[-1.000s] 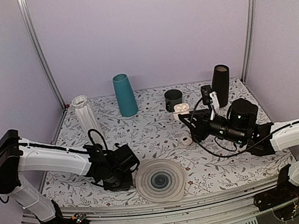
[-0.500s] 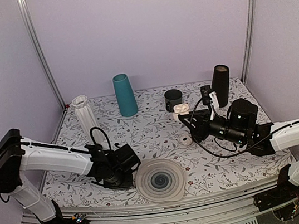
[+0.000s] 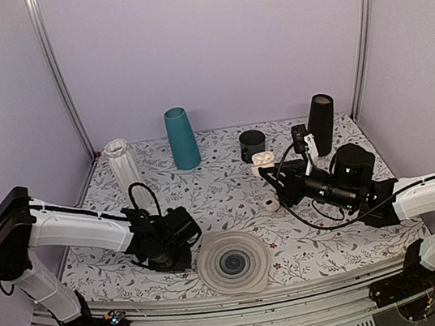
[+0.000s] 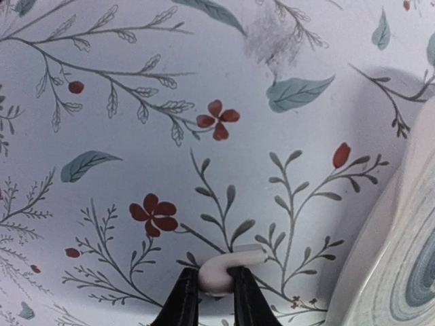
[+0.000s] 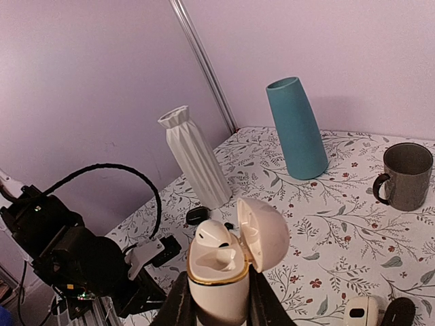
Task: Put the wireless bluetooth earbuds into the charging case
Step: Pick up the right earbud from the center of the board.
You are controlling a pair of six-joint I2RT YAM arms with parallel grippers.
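The small, white, glossy, pebble-shaped charging case (image 5: 216, 278) is over on the right side of the table. It stands upright between the two black fingers of the right gripper (image 5: 217, 288), which is clamped on its lower body. Its hinged lid (image 5: 264, 231) is thrown back to the right. One white earbud (image 5: 212, 234) sits in a socket, its rounded head showing above the rim.

Over on the left, the left gripper (image 4: 212, 288) is pinched onto the second white earbud (image 4: 234, 261). It holds the bulbous end, and the stem pokes out to the right. The gripper is down low at the flowered tablecloth (image 4: 122, 88), though I cannot tell whether the earbud touches the cloth. Just to the right of that gripper lies a round pale plate with a blue-grey swirl (image 3: 232, 262).

A small white object with a dark spot (image 3: 271, 202) lies on the cloth near the right gripper. Farther back, well apart from the case, stand a dark grey mug (image 5: 406, 178), a teal tapered vase (image 5: 297, 129) and a white ribbed vase (image 5: 194, 166). A tall black cylinder (image 3: 321, 124) stands at the far right.
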